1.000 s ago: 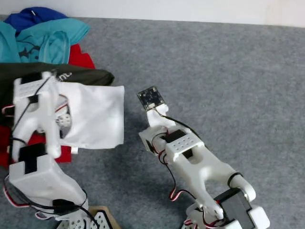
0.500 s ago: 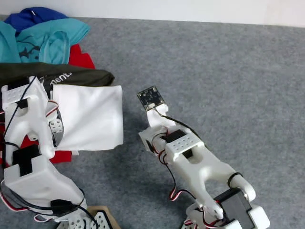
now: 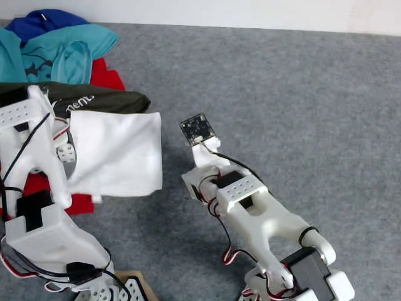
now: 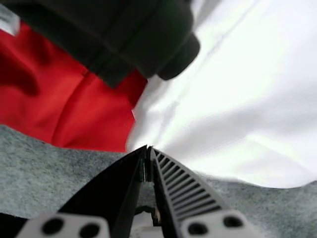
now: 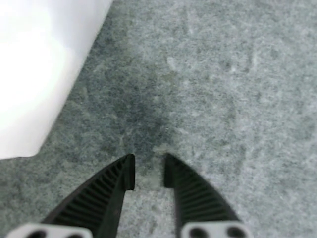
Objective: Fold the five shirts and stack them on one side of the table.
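A folded white shirt (image 3: pixel 119 153) lies at the left of the grey table, partly over a red shirt (image 3: pixel 78 202) and against a dark olive shirt (image 3: pixel 94 100). Teal (image 3: pixel 62 50) and blue (image 3: pixel 44 22) shirts are heaped at the far left corner. My left gripper (image 4: pixel 148 151) is shut, pinching the white shirt (image 4: pixel 237 99) at its edge, where creases run to the tips, beside the red shirt (image 4: pixel 74 104) and the dark shirt (image 4: pixel 124 34). My right gripper (image 5: pixel 148 171) is slightly open over bare carpet, just right of the white shirt's corner (image 5: pixel 34 74).
The left arm (image 3: pixel 34 163) stands over the shirt pile's near edge. The right arm (image 3: pixel 241 191) reaches in from the near middle. Grey carpet (image 3: pixel 301 100) stretches bare across the right half. A wooden piece (image 3: pixel 138 285) sits at the near edge.
The left arm has edged slightly left and risen a little; the white shirt has hardly moved. The right arm stayed still.
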{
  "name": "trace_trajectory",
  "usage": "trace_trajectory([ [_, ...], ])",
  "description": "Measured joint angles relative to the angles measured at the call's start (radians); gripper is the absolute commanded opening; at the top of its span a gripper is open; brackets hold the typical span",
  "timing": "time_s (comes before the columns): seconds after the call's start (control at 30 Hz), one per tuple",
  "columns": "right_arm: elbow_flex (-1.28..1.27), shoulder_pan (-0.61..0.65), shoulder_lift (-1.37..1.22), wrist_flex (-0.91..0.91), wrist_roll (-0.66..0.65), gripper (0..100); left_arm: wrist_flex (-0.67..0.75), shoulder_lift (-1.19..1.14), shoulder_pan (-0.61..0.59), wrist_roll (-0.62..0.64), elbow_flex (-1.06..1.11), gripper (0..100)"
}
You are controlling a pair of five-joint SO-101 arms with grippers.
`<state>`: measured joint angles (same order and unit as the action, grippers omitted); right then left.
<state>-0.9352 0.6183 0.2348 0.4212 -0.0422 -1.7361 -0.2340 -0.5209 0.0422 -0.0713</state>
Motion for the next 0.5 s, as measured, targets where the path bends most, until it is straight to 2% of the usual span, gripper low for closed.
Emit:
trace_trajectory([
  [0.27, 0.0, 0.005, 0.0, 0.0, 0.043, 18.6, -0.003, 0.0, 0.049, 0.0, -0.043, 1],
  [0.4, 0.0, 0.005, 0.0, -0.018, 0.052, 18.6, -0.003, 0.0, 0.048, 0.002, -0.043, 1],
  [0.5, 0.0, 0.005, 0.0, -0.071, 0.074, 18.8, -0.003, 0.002, 0.018, 0.049, -0.043, 1],
])
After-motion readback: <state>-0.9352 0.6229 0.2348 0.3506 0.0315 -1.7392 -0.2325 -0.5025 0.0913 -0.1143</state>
